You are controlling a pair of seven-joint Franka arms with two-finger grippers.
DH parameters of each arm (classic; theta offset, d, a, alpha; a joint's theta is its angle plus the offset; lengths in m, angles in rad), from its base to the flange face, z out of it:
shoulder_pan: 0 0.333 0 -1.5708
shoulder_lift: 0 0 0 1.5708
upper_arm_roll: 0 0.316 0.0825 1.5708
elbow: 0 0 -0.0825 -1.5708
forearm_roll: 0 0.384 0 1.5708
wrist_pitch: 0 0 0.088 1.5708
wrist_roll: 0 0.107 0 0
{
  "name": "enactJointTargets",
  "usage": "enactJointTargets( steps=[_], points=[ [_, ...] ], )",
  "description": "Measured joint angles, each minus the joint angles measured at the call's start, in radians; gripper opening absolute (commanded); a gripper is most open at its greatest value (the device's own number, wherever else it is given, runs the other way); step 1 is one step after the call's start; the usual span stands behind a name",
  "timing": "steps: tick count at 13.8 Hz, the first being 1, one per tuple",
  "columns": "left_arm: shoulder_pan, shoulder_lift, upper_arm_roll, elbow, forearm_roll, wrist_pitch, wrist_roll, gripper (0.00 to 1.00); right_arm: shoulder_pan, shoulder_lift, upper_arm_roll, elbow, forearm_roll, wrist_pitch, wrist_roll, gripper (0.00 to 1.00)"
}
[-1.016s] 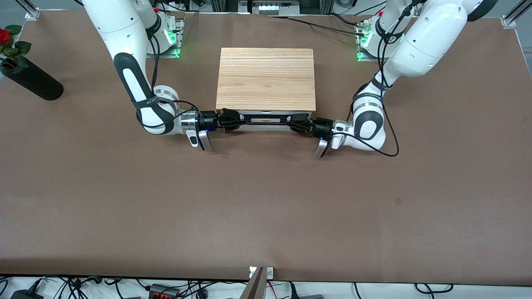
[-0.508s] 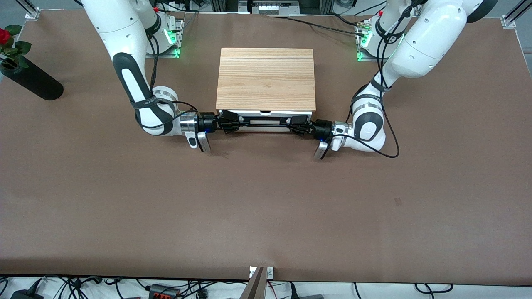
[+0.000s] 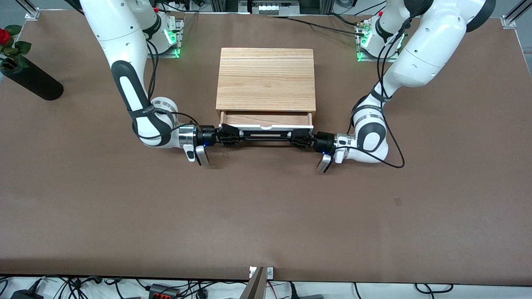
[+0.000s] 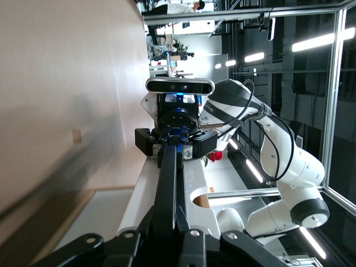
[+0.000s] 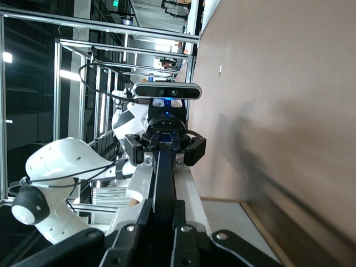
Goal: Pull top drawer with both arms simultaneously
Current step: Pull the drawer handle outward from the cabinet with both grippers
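My two tools pinch the long black bar handle (image 3: 266, 135) of the top drawer (image 3: 266, 120), one at each end. The right tool (image 3: 231, 136) is clamped on the handle's end toward my right arm's end of the counter (image 3: 266, 216), and the left tool (image 3: 300, 138) on the end toward my left arm. The drawer stands partly out of the light-wood cabinet (image 3: 266, 79), a strip of its wood inside showing between the white front panel and the cabinet's top board. A black vase (image 3: 31, 81) with a red rose lies near the counter's corner at my right arm's end.
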Motion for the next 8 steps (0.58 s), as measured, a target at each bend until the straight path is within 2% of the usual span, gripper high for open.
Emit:
enactJointTargets(
  steps=[4, 5, 6, 7, 8],
  points=[
    [0.001, 0.042, 0.010, 0.088, -0.001, 0.027, -0.035, 0.10, -0.007, 0.092, -0.007, 0.159, -0.012, 0.001, 0.077, 0.04],
    [0.002, 0.049, 0.013, 0.103, -0.001, 0.027, -0.040, 0.10, -0.008, 0.107, -0.008, 0.186, -0.013, 0.002, 0.090, 0.08],
    [0.004, 0.056, 0.014, 0.114, -0.001, 0.027, -0.043, 0.10, -0.008, 0.118, -0.009, 0.204, -0.015, 0.003, 0.097, 0.34],
    [0.004, 0.061, 0.014, 0.120, -0.001, 0.028, -0.045, 0.10, -0.008, 0.124, -0.009, 0.213, -0.017, 0.004, 0.100, 0.84],
    [0.004, 0.065, 0.014, 0.125, -0.001, 0.030, -0.049, 0.10, -0.007, 0.130, -0.006, 0.224, -0.013, 0.019, 0.091, 1.00]
  ],
)
